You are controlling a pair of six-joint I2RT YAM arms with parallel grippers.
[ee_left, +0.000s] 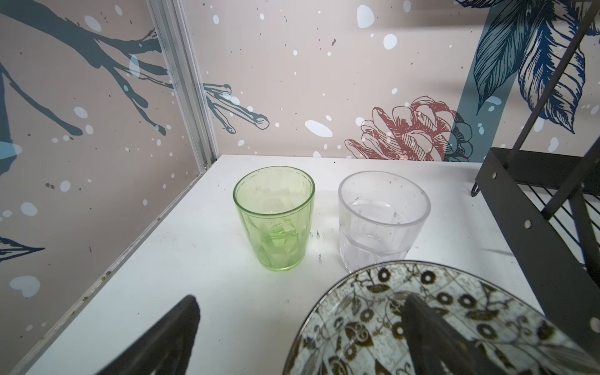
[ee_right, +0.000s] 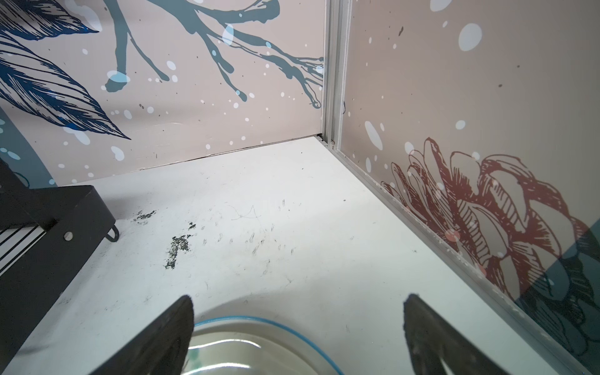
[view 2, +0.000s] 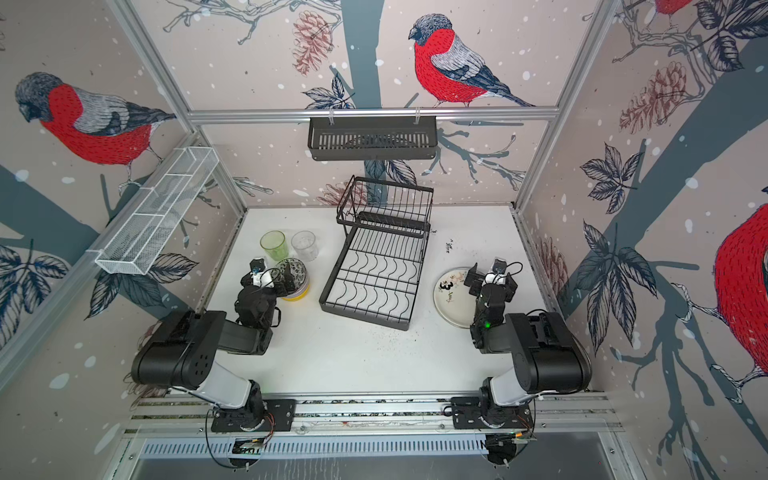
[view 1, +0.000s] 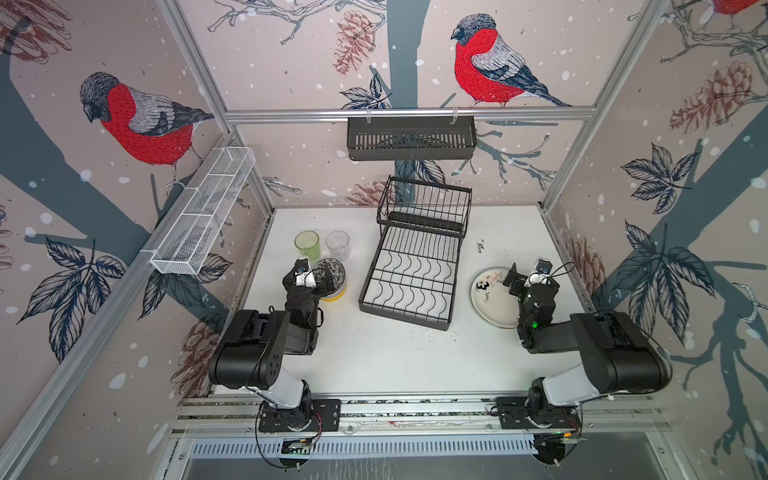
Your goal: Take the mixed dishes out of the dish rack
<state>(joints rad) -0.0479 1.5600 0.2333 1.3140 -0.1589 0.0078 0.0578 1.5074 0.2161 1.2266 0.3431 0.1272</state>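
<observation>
As far as I can judge from both top views, the unloading looks finished: the dish rack (view 1: 411,266) stands bare at the desk's centre, nothing in its raised tier or on its lower grid. At about ten o'clock from the rack the green glass (view 1: 308,245) and the clear glass (view 1: 338,245) stand upright, just beside each other but apart. At nine o'clock sits a stack with a patterned dish (view 1: 332,272) over a yellow bowl (view 1: 334,294); what else lies in it I cannot tell. At three o'clock a fruit-patterned plate (view 1: 488,297) tops a flat pile on the desk (view 1: 395,357); I cannot count the plates beneath.

I have both arms folded low, elbows back toward the rail, forearms reaching forward. My left pincer (ee_left: 298,324) hangs wide open over the patterned dish's rim with nothing in it, one finger above the dish, one above bare desk. My right pincer (ee_right: 298,324) is likewise spread wide and empty above the far edge of the plate pile, pointing at the back corner.
</observation>
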